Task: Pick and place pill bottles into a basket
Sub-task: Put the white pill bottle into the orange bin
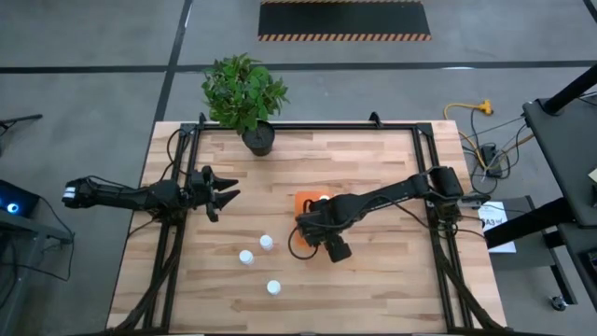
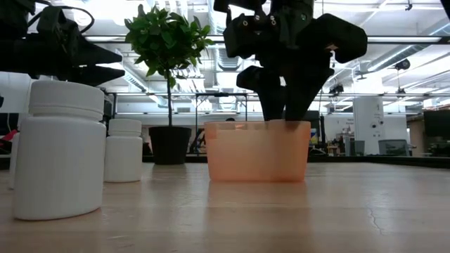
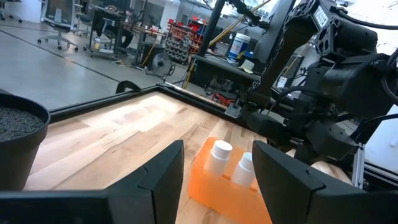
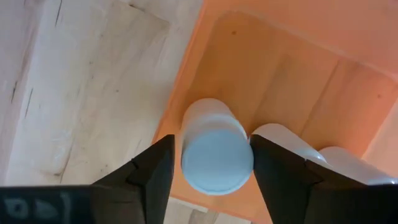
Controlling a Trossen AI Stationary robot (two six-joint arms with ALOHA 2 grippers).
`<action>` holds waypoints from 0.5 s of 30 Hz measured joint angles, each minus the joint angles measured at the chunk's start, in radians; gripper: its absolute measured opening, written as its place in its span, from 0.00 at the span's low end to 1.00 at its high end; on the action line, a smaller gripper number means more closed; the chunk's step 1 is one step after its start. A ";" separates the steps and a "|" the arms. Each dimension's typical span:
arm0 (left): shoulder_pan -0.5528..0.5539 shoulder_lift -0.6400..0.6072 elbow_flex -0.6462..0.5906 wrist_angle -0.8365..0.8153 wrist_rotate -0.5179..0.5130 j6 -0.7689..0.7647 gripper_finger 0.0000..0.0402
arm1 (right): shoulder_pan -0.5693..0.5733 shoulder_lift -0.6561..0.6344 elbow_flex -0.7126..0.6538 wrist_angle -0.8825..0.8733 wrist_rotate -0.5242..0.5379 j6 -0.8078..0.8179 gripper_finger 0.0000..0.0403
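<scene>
right wrist view: right gripper (image 4: pixel 214 163) lowers a pill bottle (image 4: pixel 216 155) into the basket (image 4: pixel 292 74), jaws clamping it; next, release. left gripper (image 1: pixel 224 191) waits at nine o'clock, jaws apart.

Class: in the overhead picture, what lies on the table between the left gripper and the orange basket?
Nothing: in the high view, bare wood separates the left gripper from the basket.
</scene>
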 joint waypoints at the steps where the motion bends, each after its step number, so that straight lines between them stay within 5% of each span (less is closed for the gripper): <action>1: 0.000 0.000 0.000 0.000 0.000 0.000 0.43 | 0.000 -0.001 0.000 -0.002 0.000 0.000 0.50; 15: 0.000 0.001 0.000 0.000 0.000 0.000 0.43 | 0.000 -0.059 0.005 0.006 0.003 0.058 0.51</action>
